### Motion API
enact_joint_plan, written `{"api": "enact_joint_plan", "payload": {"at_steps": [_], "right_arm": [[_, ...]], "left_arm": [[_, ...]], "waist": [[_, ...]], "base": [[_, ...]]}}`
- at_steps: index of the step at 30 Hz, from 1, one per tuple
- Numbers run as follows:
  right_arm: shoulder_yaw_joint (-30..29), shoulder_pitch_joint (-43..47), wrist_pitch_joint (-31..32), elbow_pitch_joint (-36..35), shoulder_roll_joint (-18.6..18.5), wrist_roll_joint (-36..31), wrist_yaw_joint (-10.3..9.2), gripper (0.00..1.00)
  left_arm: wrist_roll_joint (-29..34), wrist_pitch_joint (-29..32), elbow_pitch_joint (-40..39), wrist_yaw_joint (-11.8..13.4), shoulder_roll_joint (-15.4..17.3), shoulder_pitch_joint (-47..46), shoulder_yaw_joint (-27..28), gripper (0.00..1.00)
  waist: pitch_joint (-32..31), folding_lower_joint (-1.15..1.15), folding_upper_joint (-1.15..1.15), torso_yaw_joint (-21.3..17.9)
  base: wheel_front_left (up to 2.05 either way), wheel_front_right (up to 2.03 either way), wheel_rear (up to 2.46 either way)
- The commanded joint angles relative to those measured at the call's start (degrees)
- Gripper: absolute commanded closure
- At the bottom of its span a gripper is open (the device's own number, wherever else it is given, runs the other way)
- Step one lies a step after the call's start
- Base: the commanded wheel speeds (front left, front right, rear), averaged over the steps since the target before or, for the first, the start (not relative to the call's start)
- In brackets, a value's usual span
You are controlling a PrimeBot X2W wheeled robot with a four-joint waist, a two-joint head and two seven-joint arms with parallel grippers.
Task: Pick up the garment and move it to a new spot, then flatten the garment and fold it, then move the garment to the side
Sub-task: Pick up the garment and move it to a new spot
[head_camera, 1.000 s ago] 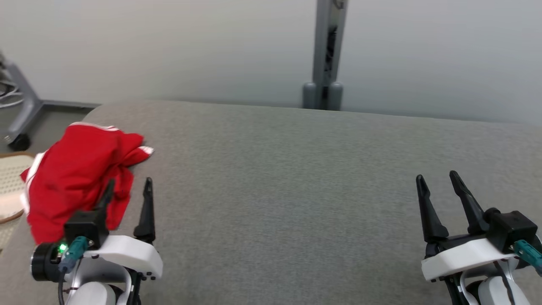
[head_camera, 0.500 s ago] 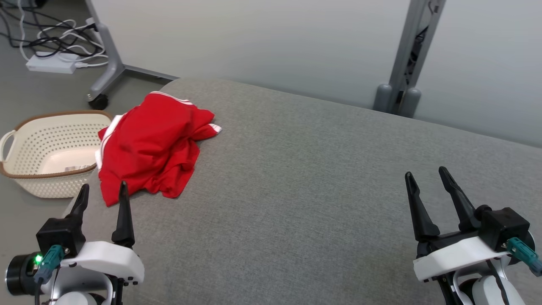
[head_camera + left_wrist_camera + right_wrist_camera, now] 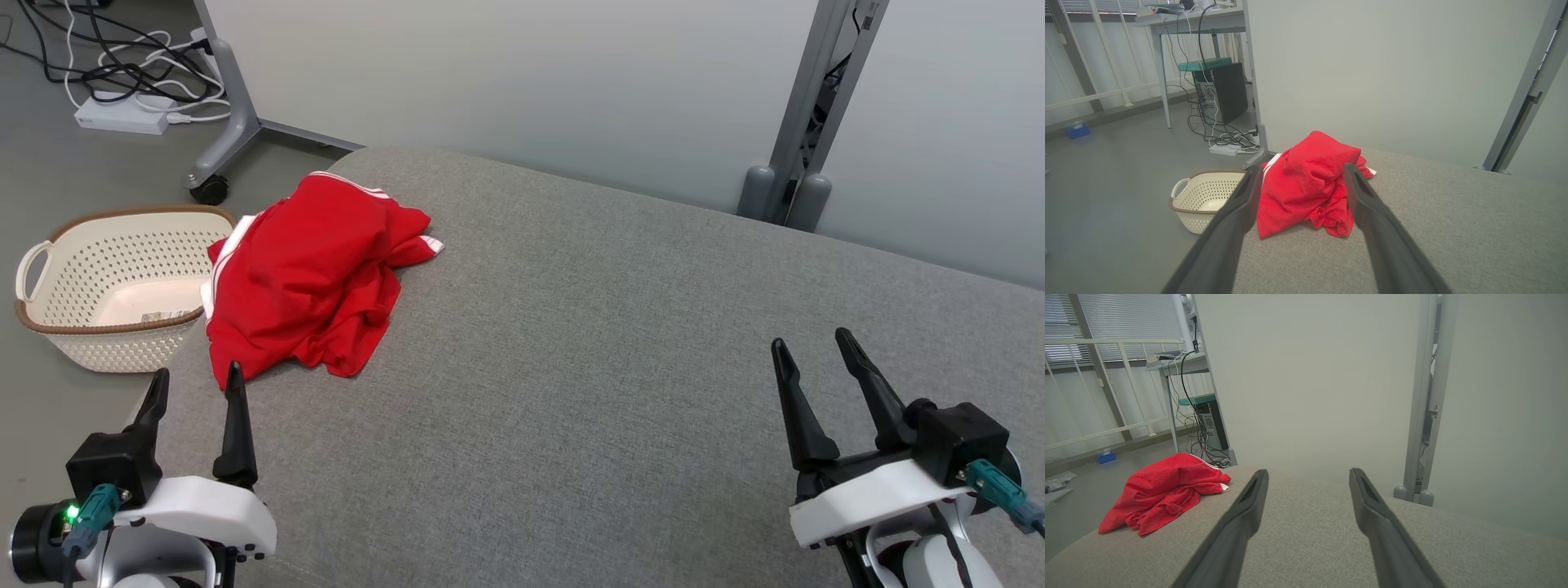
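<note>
Garment (image 3: 306, 282) crumpled, 11 o'clock. Left pincer (image 3: 197, 369), right pincer (image 3: 808, 337) released, empty. Drop your left onto top fold, pinch deep.

Red garment (image 3: 306, 282), white stripes; grey surface (image 3: 612, 343); cream basket (image 3: 98, 286).

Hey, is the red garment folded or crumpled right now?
Crumpled: the red garment lies in a bunched, creased heap on the grey surface.
</note>
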Motion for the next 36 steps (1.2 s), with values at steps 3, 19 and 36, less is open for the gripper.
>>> {"api": "enact_joint_plan", "payload": {"at_steps": [3,19,36], "right_arm": [[-0.1,0.3,0.4,0.0,0.0,0.2,0.1,0.0],[0.3,-0.3,0.5,-0.4,0.0,0.2,0.1,0.0],[4.0,-5.2,2.7,-2.3,-2.2,-0.7,0.09,0.0]], "left_arm": [[-0.2,-0.3,0.4,0.4,0.5,-0.3,0.1,0.0],[0.5,1.4,-4.9,-0.5,3.9,-10.9,0.6,0.0],[-4.0,7.7,17.6,-8.1,12.3,-36.3,3.1,0.0]], "waist": [[0.0,0.0,0.0,-0.1],[0.9,0.0,0.0,-1.5],[10.6,0.0,0.0,-11.6]], "base": [[0.0,0.0,0.0],[0.0,0.0,0.0],[0.0,0.0,0.0]]}}
